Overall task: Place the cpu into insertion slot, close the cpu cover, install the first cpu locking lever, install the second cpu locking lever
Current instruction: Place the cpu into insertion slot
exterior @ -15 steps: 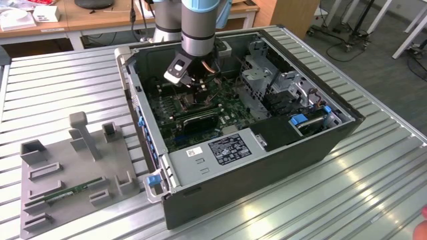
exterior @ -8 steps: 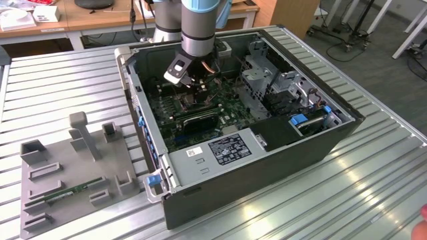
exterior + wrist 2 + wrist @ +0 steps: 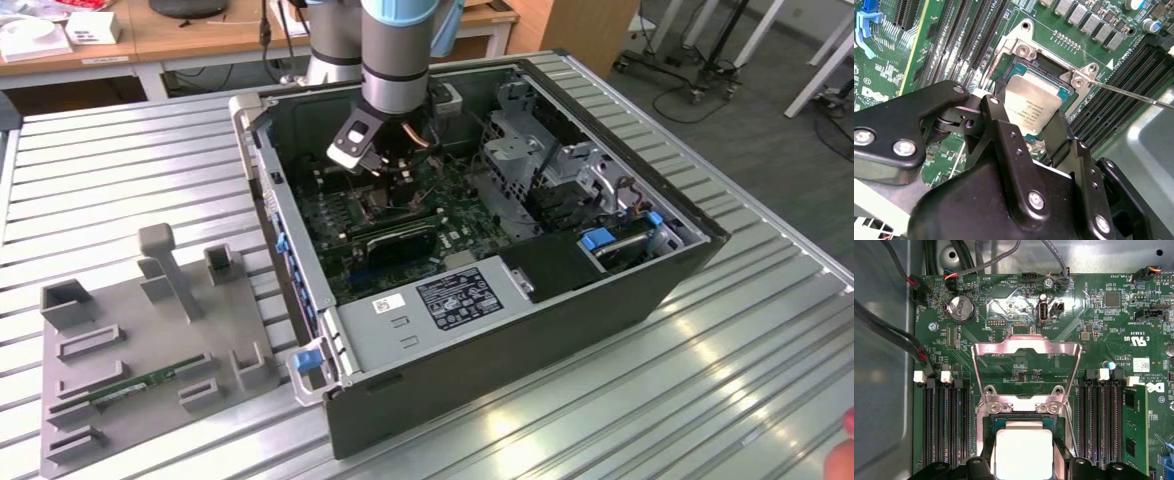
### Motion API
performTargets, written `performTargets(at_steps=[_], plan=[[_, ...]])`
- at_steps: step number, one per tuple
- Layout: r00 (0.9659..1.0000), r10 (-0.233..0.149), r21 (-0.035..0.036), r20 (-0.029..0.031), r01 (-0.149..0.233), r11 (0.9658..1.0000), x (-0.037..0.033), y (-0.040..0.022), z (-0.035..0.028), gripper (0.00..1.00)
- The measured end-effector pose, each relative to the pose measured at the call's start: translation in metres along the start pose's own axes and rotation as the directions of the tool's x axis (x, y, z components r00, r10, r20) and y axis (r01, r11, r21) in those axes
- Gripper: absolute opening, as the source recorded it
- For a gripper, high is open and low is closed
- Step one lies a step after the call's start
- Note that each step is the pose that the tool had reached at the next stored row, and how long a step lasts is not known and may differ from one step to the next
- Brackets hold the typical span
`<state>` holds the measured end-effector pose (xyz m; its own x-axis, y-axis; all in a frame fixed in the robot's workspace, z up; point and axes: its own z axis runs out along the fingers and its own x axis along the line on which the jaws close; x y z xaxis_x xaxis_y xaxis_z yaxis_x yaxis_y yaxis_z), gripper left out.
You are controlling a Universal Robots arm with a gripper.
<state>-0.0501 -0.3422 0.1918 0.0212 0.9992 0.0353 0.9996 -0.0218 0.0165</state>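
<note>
cpu clamped in gripper, over insertion slot.

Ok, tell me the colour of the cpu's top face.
Silvery metal with a faint tan tint; the cpu shows best in the second wrist view.

Grey arm (pale-blue joint cap) — black gripper, silver screws.

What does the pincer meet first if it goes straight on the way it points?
Most likely the insertion slot. The pincer points down at it with the cpu in its grip, so the cpu's underside would touch the slot before the pincer itself does. Whether the cpu already rests there is unclear.
</note>
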Motion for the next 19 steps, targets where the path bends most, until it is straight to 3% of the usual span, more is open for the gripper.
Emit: performTargets(at_steps=[13,15,19], plan=[[1.0,0.0,-0.0005,-0.0007,0.0,1.0,0.0001,0.0,0.0008,0.54],[1.0,0.0,-0.0009,-0.0011,0.0,1.0,0.0002,0.0001,0.001,0.61],[1.0,0.0,-0.0003,-0.0004,0.0,1.0,0.0001,0.0,0.0007,0.61]])
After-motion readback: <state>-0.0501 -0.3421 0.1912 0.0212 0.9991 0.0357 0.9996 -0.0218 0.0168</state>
